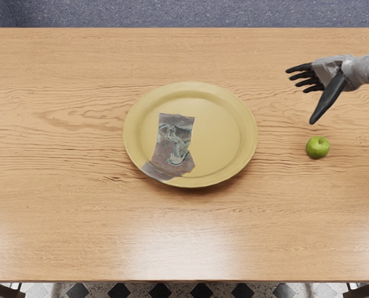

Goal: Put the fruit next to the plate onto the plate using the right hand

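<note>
Right hand (324, 77) is entering from the right edge, at the far right of the desk (79, 211). It is holding nothing: the four dark fingers (301, 74) are spreading out toward the left and the thumb is pointing down and toward the near side. It is not touching anything.

Green apple (317, 147) is sitting upright on the bare wood, to the right of the yellow plate (224, 127) and clear of its rim. It is lying nearer than the hand, just near of the thumb tip in this view, with a gap between them.

The plate is resting at mid-desk. A grey patterned scrap, paper or cloth (173, 148), is lying on its left half, its near corner overhanging the rim.
</note>
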Controlling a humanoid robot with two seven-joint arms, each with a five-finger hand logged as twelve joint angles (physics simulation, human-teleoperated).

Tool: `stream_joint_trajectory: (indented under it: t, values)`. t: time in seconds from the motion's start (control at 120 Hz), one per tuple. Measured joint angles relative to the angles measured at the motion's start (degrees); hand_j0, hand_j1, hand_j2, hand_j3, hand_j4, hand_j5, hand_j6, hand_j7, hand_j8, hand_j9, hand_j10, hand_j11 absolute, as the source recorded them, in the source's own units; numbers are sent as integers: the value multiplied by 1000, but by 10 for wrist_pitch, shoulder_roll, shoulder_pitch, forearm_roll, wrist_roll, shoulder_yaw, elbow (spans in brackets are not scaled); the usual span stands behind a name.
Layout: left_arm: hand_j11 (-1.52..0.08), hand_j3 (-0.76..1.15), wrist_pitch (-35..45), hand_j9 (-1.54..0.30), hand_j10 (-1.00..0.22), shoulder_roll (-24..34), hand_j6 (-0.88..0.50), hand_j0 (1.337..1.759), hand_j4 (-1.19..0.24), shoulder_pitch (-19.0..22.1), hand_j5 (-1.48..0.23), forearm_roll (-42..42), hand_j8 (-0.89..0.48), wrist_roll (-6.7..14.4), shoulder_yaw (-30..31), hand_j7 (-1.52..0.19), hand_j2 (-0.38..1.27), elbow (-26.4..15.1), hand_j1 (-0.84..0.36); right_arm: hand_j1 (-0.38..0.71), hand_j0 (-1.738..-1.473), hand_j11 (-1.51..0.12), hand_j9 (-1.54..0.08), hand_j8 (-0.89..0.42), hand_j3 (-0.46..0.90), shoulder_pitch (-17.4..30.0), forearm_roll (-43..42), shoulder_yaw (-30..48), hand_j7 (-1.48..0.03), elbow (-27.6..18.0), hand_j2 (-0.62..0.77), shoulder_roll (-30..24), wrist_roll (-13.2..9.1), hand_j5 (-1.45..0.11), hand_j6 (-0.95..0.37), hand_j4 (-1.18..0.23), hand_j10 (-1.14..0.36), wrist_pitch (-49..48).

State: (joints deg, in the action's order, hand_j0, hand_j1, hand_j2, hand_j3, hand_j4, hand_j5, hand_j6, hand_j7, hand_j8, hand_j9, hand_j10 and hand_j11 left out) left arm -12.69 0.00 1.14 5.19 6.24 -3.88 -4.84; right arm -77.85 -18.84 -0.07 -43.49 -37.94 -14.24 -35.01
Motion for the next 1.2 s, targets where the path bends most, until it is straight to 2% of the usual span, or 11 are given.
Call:
stream_joint_trajectory:
  t: [0.317, 0.367, 0.542, 0.667, 0.742, 0.833, 0.95, 1.2]
  values:
    - [0, 0, 0, 0, 0, 0, -1, 1658, 0, 0, 0, 0, -1, 0, 0, 0, 0, 0, 349, -322, -1658, -30, -30, -25, 0, -5, -7, 2, -30, -1, -4, 3, -3, -30, -26, -25, -24, 0]
    - [0, 0, 0, 0, 0, 0, -1, 1658, 0, 0, 0, 0, -1, 0, 0, 0, 0, 0, 349, -322, -1658, -30, -30, -25, 0, -11, -36, 2, -30, -19, -4, 1, -8, -30, -26, -25, -24, 0]
    - [0, 0, 0, 0, 0, 0, -1, 1658, 0, 0, 0, 0, -1, 0, 0, 0, 0, 0, 349, -322, -1658, -30, -30, -26, 0, -30, -109, 6, -30, -188, -4, -66, -115, -30, -27, -26, -25, 0]
    - [0, 0, 0, 0, 0, 0, -1, 1658, 0, 0, 0, 0, -1, 0, 0, 0, 0, 0, 349, -322, -1658, -30, -30, -26, 0, -44, -157, 7, -30, -237, -5, -78, -170, -30, -27, -26, -25, 18]
    - [0, 0, 0, 0, 0, 0, -1, 1658, 0, 0, 0, 0, -1, 0, 0, 0, 0, 0, 349, -322, -1658, -31, -31, -27, 0, -45, -191, 3, -30, -254, -4, -64, -189, -31, -28, -27, -26, 64]
    - [0, 0, 0, 0, 0, 0, -1, 1658, 0, 0, 0, 0, -1, 0, 0, 0, 0, 0, 349, -321, -1658, -31, -31, -28, 0, -46, -219, -9, -31, -298, -5, -53, -200, -32, -29, -28, -27, 147]
    - [0, 0, 0, 0, 0, 0, -1, 1658, 0, 0, 0, 0, -1, 0, 0, 0, 0, 0, 349, -319, -1658, -33, -34, -30, 0, -47, -232, -45, -33, -334, -5, -49, -205, -34, -31, -29, -28, 213]
    - [0, 0, 0, 0, 0, 0, -1, 1658, 0, 0, 0, 0, -1, 0, 0, 0, 0, 0, 349, -317, -1658, -37, -37, -33, 0, -35, -239, -99, -36, -356, -5, -45, -207, -37, -34, -32, -31, 306]
